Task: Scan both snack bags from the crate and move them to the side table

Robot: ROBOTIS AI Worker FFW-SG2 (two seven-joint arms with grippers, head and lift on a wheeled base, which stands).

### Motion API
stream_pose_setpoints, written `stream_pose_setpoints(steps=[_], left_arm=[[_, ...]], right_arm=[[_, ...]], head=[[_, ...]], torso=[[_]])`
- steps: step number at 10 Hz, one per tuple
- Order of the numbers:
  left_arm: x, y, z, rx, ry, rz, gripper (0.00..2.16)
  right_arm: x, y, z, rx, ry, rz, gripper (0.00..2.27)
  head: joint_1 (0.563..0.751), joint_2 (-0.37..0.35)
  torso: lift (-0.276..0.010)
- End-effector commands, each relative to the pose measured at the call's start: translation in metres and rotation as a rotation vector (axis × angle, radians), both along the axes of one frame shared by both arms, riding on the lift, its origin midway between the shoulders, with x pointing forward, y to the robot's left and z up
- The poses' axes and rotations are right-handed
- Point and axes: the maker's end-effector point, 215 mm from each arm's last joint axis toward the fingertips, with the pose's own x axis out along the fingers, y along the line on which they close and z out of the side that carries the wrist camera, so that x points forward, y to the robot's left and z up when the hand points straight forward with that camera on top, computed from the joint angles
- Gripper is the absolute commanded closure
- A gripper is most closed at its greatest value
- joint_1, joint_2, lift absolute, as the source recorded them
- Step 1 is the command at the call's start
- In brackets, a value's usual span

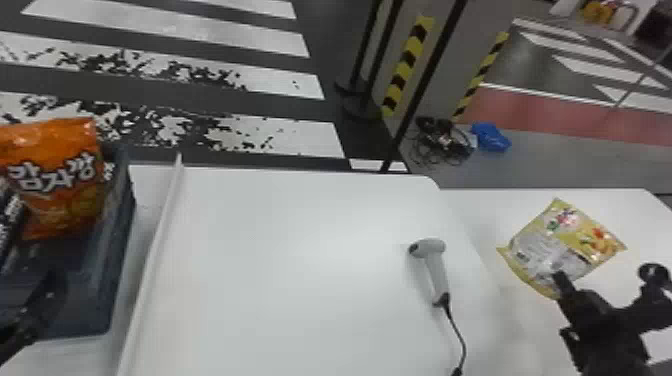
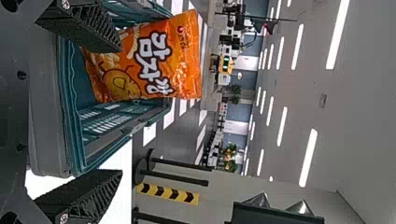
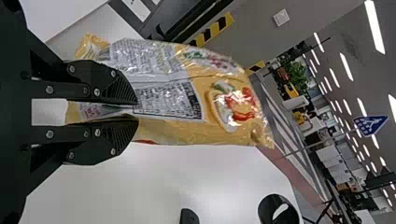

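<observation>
Pinching the yellow bag (image 3: 161, 93) near one end, your right hand (image 3: 136, 111) has its fingers pressed close together. Bring it down slowly over the side worktop (image 1: 625, 212), well in from the rim. Let the bag lie flat first, then part the fingers a little and lift straight up, so the thin wrap doesn't drag along. The scanner (image 1: 438, 275) lies on the middle worktop (image 1: 300, 280). Your left hand (image 2: 120, 111) has its fingers wide apart, holding nothing, near the orange bag (image 2: 180, 56) propped up in the crate (image 1: 102, 295).
</observation>
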Motion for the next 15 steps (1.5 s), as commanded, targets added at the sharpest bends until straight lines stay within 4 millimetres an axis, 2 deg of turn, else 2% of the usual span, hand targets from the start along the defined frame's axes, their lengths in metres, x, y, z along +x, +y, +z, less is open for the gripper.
stream_pose_setpoints(steps=[1, 2, 3, 4, 5, 8, 10, 11, 13, 15], left_arm=[[-0.001, -0.001, 0.000, 0.000, 0.000, -0.003, 0.08], [-0.001, 0.000, 0.001, 0.003, 0.000, -0.003, 0.08], [0.000, 0.001, 0.002, 0.004, -0.002, -0.003, 0.08], [-0.001, 0.002, 0.003, 0.004, -0.004, 0.000, 0.08], [-0.001, 0.002, 0.003, 0.004, -0.003, 0.000, 0.08], [-0.001, 0.000, 0.007, 0.000, -0.012, 0.001, 0.08], [-0.003, 0.000, 0.007, -0.001, -0.010, 0.001, 0.08], [-0.002, 0.001, 0.007, -0.001, -0.011, 0.004, 0.08], [-0.002, -0.001, 0.007, -0.005, -0.011, 0.002, 0.08], [-0.002, 0.000, 0.006, -0.005, -0.009, 0.007, 0.08]], right_arm=[[0.000, 0.000, 0.002, -0.002, -0.008, -0.003, 0.00], [-0.003, -0.001, 0.007, -0.021, -0.018, -0.012, 0.03], [-0.006, -0.002, 0.022, -0.065, -0.042, -0.030, 0.05], [-0.005, 0.006, 0.039, -0.105, -0.076, -0.021, 0.05], [0.006, 0.029, 0.065, -0.153, -0.119, 0.029, 0.05], [0.044, 0.136, 0.122, -0.391, -0.136, 0.235, 0.05], [0.062, 0.212, 0.148, -0.494, -0.157, 0.328, 0.05], [0.066, 0.253, 0.159, -0.561, -0.164, 0.365, 0.05], [0.064, 0.340, 0.178, -0.669, -0.239, 0.448, 0.05], [0.050, 0.416, 0.182, -0.711, -0.319, 0.517, 0.05]], head=[[0.695, -0.350], [0.695, -0.350], [0.695, -0.350], [0.695, -0.350], [0.695, -0.350], [0.695, -0.350], [0.695, -0.350], [0.695, -0.350], [0.695, -0.303], [0.695, -0.189]], torso=[[-0.099], [-0.099], [-0.099], [-0.099], [-0.099], [-0.099], [-0.099], [-0.099], [-0.099], [-0.099]])
